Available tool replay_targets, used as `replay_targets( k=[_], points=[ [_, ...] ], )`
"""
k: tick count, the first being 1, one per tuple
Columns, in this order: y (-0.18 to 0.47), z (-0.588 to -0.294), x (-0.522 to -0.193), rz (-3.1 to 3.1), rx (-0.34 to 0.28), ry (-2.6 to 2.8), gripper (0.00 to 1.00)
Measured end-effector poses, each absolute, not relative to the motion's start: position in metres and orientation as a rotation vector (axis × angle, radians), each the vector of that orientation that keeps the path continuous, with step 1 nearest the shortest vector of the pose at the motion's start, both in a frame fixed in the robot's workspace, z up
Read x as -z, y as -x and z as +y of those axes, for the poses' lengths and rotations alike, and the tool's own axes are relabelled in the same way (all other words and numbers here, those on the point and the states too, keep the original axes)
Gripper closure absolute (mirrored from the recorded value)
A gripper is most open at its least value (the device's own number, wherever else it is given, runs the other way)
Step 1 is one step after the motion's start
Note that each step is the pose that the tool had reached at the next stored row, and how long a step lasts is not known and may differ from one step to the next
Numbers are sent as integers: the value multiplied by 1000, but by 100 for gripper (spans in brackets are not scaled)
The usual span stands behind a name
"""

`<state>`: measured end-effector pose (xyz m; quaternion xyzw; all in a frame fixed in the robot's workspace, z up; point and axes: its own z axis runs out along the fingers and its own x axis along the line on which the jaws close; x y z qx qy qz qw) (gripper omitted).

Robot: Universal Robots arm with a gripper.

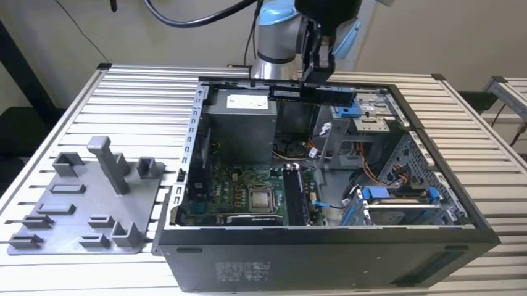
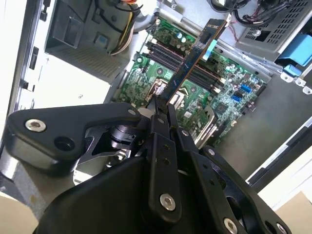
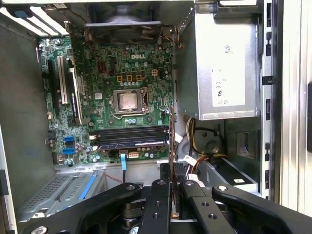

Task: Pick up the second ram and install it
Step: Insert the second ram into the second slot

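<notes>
Hanging over the open black computer case (image 1: 329, 262), the long dark circuit-board second ram (image 2: 193, 54) is pinched by the closed black end effector (image 2: 163, 105). The carrying step is judged in hand, and precise alignment over a free slot of the green motherboard (image 3: 97, 78) is called for.

Grey tray (image 1: 86, 201) beside open case (image 1: 329, 259) (slatted table (image 1: 140, 92)).
</notes>
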<state>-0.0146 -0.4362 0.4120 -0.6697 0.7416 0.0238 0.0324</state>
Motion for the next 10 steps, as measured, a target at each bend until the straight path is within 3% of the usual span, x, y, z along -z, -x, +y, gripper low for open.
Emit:
replay_targets(
  k=[10],
  points=[
    [15,-436,-410,2419,-66,1895,86]
  ],
)
